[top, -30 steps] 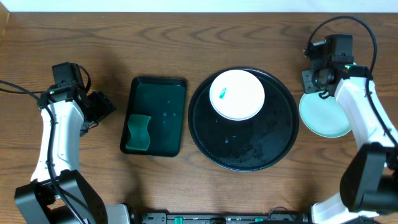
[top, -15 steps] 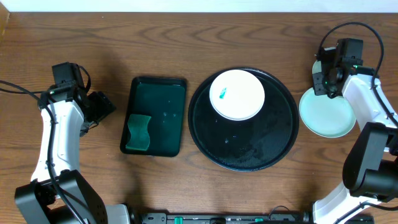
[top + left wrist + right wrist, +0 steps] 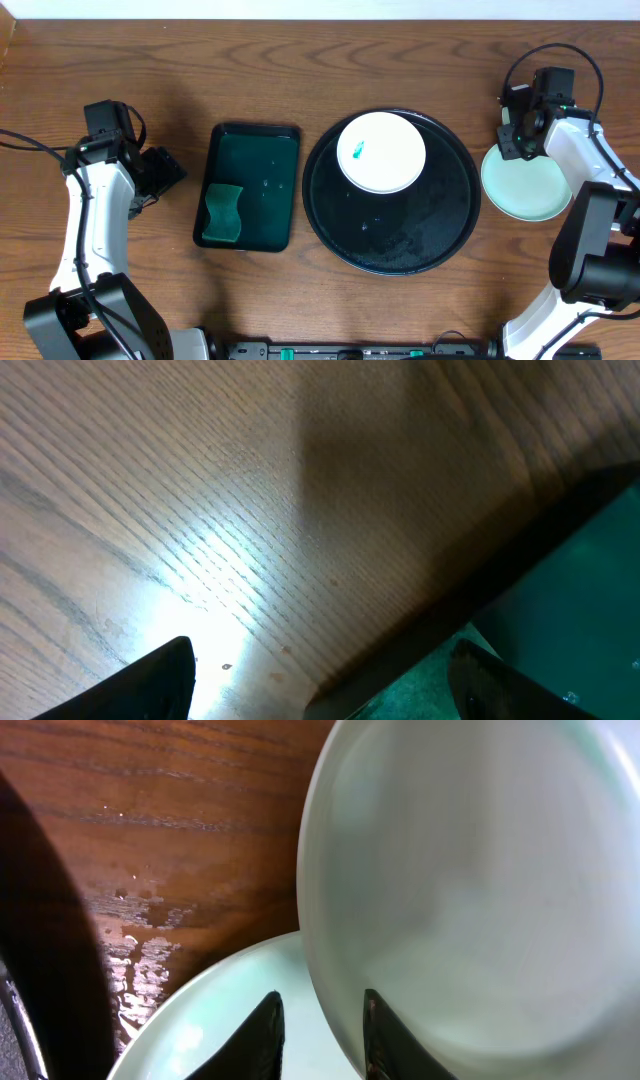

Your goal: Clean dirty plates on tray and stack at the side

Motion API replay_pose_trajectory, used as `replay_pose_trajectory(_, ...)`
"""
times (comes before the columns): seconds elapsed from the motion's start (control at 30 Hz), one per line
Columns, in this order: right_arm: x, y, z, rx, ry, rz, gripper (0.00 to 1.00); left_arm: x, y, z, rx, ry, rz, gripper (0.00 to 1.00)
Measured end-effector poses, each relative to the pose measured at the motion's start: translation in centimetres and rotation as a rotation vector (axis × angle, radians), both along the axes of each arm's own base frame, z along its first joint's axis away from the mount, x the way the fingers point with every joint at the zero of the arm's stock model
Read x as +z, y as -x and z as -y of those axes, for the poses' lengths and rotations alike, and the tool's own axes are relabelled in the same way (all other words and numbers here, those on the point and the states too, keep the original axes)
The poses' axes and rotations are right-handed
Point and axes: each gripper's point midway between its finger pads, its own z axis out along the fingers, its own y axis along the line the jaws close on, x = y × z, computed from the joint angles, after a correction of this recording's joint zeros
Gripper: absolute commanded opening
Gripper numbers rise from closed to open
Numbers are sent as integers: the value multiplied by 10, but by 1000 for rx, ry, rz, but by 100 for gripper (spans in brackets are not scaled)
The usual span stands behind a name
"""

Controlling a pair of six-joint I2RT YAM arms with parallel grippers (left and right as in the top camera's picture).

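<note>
Stacking mint plate [image 3: 460,900] right of tray [image 3: 420,240] | right gripper [image 3: 320,1020] narrowly parted astride its rim, hold unclear | centre over lower plate [image 3: 200,1040] before release.

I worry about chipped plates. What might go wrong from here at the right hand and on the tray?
1. The right hand straddles the rim of the upper plate, which overlaps the mint plate beneath off-centre; a pinch or pull may slide or tip it.
2. The white plate on the tray carries a green smear; stacking it now would leave it dirty.
</note>
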Motion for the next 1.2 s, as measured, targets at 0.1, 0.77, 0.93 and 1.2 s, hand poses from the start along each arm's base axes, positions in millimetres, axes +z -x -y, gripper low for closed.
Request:
replay_pose_trajectory(0.1, 0, 0, 1, 0, 3, -1, 10, 0, 0, 0, 0, 0, 0, 81)
replay_pose_trajectory(0.77, -14, 49, -28, 4, -30, -218, 1, 0, 0, 0, 0, 0, 0, 81)
replay_pose_trajectory(0.93, -17, 73, -38, -60, -56, -310, 2, 0, 0, 0, 0, 0, 0, 81)
replay_pose_trajectory(1.2, -17, 98, -56, -100, -90, -411, 3, 0, 0, 0, 0, 0, 0, 81)
